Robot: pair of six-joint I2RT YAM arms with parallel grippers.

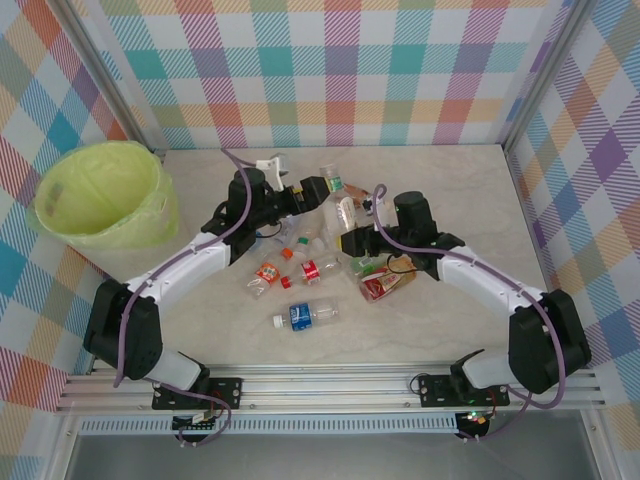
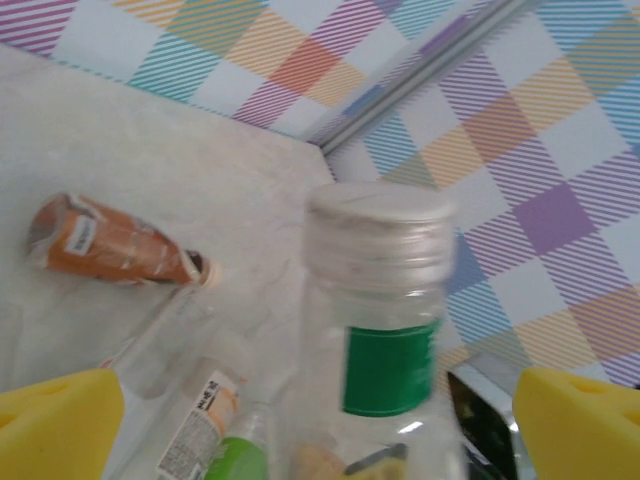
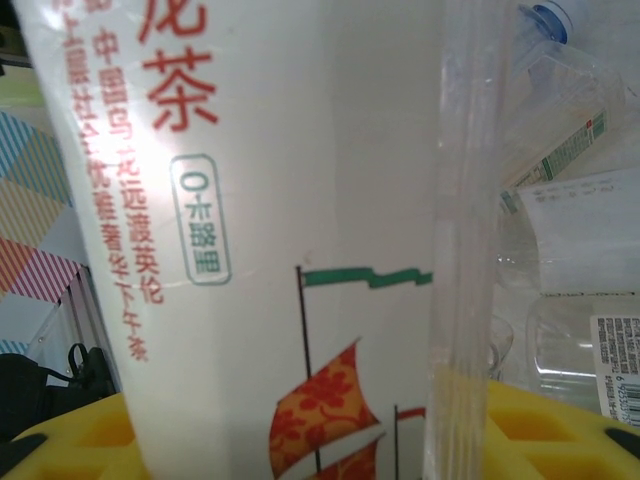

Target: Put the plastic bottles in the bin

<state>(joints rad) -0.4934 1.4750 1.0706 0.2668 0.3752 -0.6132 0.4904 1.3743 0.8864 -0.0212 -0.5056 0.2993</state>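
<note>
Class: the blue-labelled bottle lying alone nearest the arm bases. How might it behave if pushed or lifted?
The blue-labelled bottle lies on its side with a round body, so a nudge would probably roll it. It looks clear and empty, so likely light. Its thin-looking plastic may dent if squeezed.

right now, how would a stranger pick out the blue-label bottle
Find the table, then the heap of bottles at its middle. On the near side, apart from the heap, the blue-label bottle lies on its side alone; its neighbours wear red or orange labels.
</note>
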